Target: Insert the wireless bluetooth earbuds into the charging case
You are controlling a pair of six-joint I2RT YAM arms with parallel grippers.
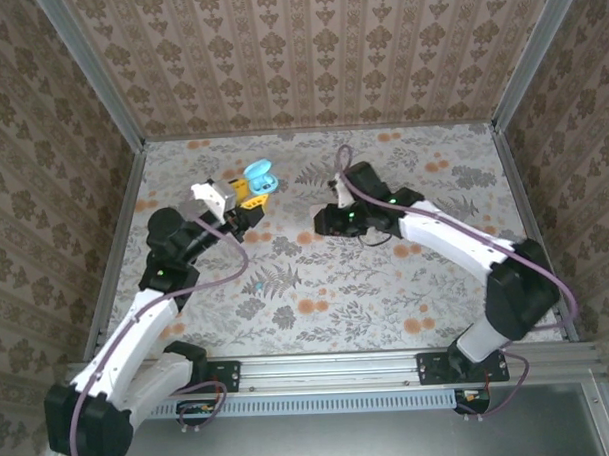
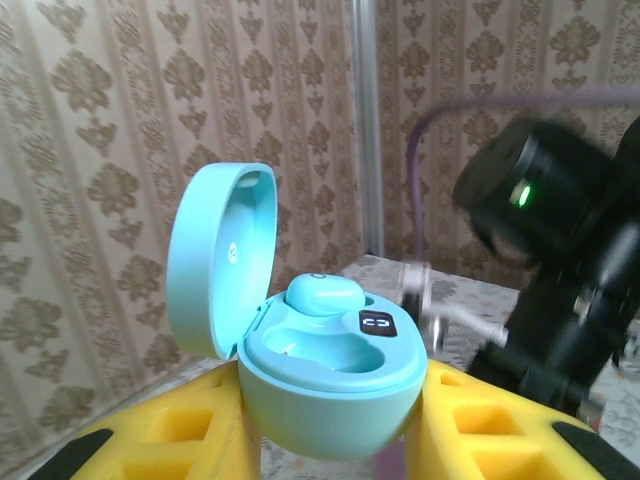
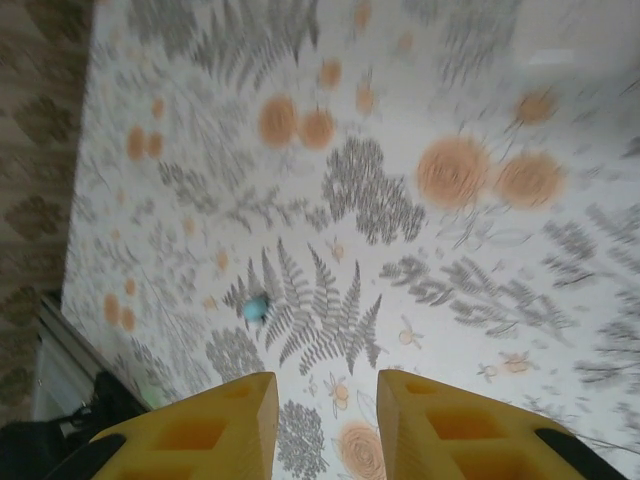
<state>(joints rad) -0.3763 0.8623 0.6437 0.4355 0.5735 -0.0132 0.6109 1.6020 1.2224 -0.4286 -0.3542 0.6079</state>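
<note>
My left gripper (image 1: 245,195) is shut on the teal charging case (image 2: 330,385), which it holds off the table with the lid (image 2: 222,255) flipped up. One teal earbud (image 2: 323,295) sits in the far socket. The near socket (image 2: 320,350) is bare. Another teal earbud (image 3: 254,308) lies loose on the floral table, on a fern print. My right gripper (image 3: 327,385) hangs above the table short of that earbud, jaws apart with nothing between them. From above, this gripper (image 1: 324,223) is right of the case and the loose earbud (image 1: 255,287) is nearer the front.
The floral table (image 1: 407,304) is boxed in by patterned walls and metal posts (image 1: 105,95). The right arm (image 2: 550,220) shows blurred and close beside the case. The table's edge (image 3: 70,330) runs left of the loose earbud.
</note>
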